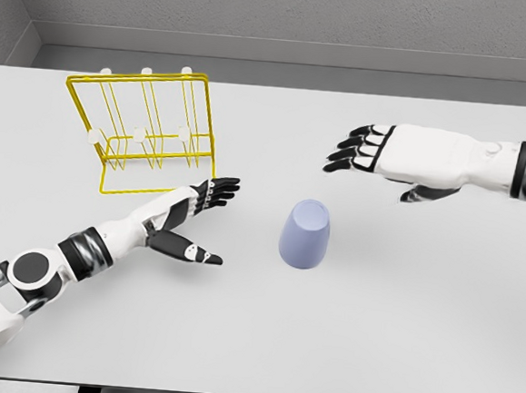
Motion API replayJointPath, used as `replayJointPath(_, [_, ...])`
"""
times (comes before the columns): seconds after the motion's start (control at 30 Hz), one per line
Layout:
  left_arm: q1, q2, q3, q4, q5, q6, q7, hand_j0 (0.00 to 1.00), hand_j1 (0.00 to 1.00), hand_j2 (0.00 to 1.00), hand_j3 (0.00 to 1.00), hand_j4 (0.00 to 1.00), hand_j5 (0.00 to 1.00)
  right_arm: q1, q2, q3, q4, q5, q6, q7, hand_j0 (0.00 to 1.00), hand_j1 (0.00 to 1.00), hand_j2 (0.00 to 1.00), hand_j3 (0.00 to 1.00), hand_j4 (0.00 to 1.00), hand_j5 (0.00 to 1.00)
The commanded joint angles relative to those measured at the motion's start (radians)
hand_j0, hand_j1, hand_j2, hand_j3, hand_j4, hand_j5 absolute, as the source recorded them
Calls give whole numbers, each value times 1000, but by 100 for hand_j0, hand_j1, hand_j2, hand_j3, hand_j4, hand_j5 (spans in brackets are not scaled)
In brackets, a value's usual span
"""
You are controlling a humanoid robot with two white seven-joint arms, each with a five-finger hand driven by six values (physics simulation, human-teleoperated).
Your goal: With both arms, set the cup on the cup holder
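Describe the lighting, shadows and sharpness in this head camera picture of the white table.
Head view: even, diffuse light with no glare on the white table; the lavender plastic cup casts only a faint, soft shadow at its base; the yellow wire cup holder and both hands render sharp, with no blur or visible distortion.

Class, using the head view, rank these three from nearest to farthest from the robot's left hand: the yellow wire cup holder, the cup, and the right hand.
From the left hand:
1. Cup holder, just behind it, to its upper left.
2. Cup, to its right, mid-table.
3. Right hand, far right, beyond the cup.
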Motion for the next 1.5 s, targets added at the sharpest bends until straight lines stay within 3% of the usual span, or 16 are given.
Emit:
replayJointPath(0.0, [0, -10, -1, 4, 3, 1, -1, 100, 100, 100, 100, 100, 100, 18, -71, -140, 36, -121, 4, -1, 100, 100, 100, 100, 100, 100])
replayJointPath(0.13, [-9, -32, -2, 7, 4, 4, 0, 100, 100, 100, 100, 100, 100, 256, -65, -361, 34, -219, 4, -1, 100, 100, 100, 100, 100, 100])
replayJointPath(0.23, [-18, -56, -1, 19, 6, 7, 0, 100, 100, 100, 100, 100, 100, 319, -5, -411, 36, -288, 4, -1, 100, 100, 100, 100, 100, 100])
replayJointPath(0.33, [-22, -70, -2, 27, 32, 8, 0, 100, 100, 100, 100, 100, 100, 411, 83, -531, 39, -313, 4, -1, 100, 100, 100, 100, 100, 100])
replayJointPath(0.53, [-35, -101, -8, 36, 32, 11, 0, 100, 100, 100, 100, 100, 100, 427, 116, -551, 105, -314, 4, -1, 100, 100, 100, 100, 100, 100])
replayJointPath(0.8, [-94, -181, -31, 110, 32, 48, 0, 100, 100, 100, 100, 100, 100, 437, 138, -552, 106, -311, 4, -1, 100, 100, 100, 100, 100, 100])
replayJointPath(1.47, [-112, -237, -53, 131, 23, 79, 0, 100, 100, 100, 100, 100, 100, 436, 139, -552, 105, -313, 4, -1, 100, 100, 100, 100, 100, 100])
